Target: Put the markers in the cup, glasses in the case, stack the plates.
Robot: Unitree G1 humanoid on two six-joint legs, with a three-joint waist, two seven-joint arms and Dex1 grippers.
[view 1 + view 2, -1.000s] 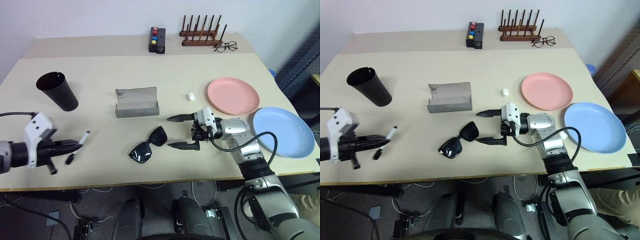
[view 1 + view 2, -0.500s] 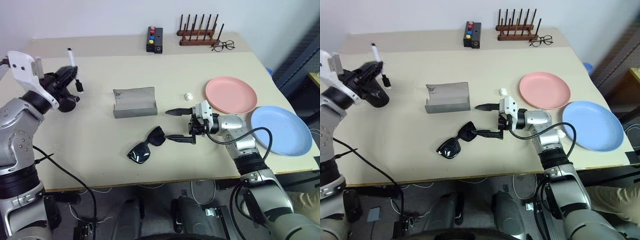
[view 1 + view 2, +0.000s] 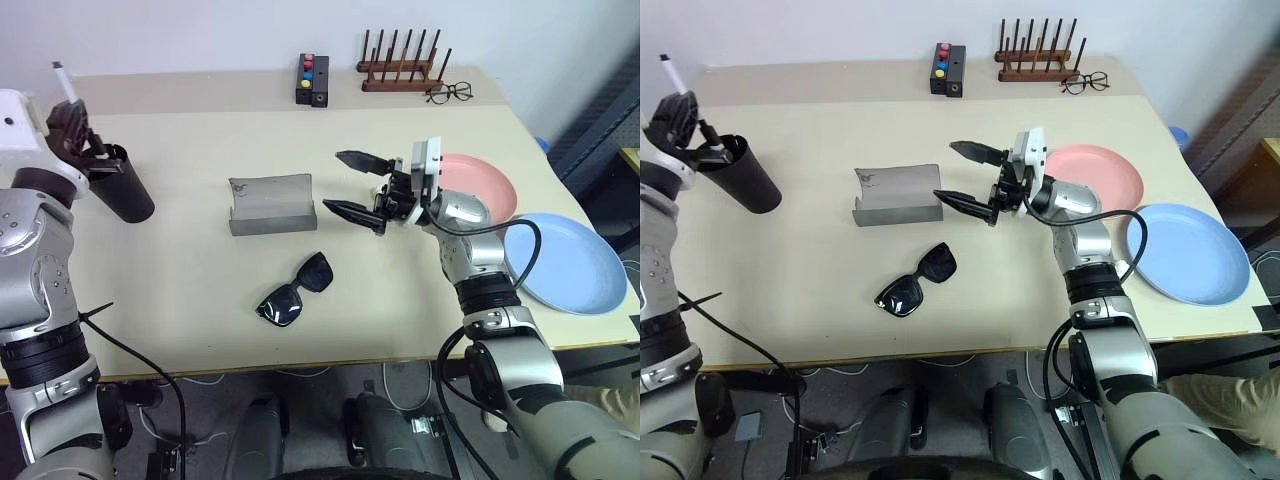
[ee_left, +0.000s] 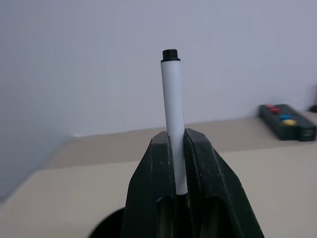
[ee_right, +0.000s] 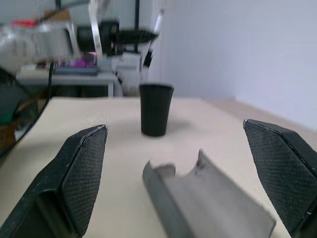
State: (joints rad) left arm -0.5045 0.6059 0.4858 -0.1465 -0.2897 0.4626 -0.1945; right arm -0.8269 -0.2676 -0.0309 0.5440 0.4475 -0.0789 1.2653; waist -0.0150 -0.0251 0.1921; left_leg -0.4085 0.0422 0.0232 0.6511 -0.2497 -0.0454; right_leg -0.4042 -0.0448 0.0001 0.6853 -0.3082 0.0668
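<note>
Here, left gripper [image 3: 72, 125] at far left, fingers [image 4: 200, 171] clamped on the white marker [image 4: 173, 124], upright over the rim of the black cup [image 3: 118, 183], apparently for dropping in. Right gripper [image 3: 355, 187] raised mid-tabletop, fingers [image 5: 81, 176] spread wide and empty, just right of the open grey case [image 3: 272, 205]. Sunglasses [image 3: 296, 290] lying nearer, untouched. Pink plate [image 3: 490, 185] and blue plate [image 3: 570, 262] side by side at right, unstacked.

I see a beige table [image 3: 180, 290] against a plain pale wall [image 3: 200, 30]. Under its near edge, grey floor [image 3: 300, 390] with loose cables [image 3: 190, 380]. Beyond its right edge, a dark partition [image 3: 600, 130].
</note>
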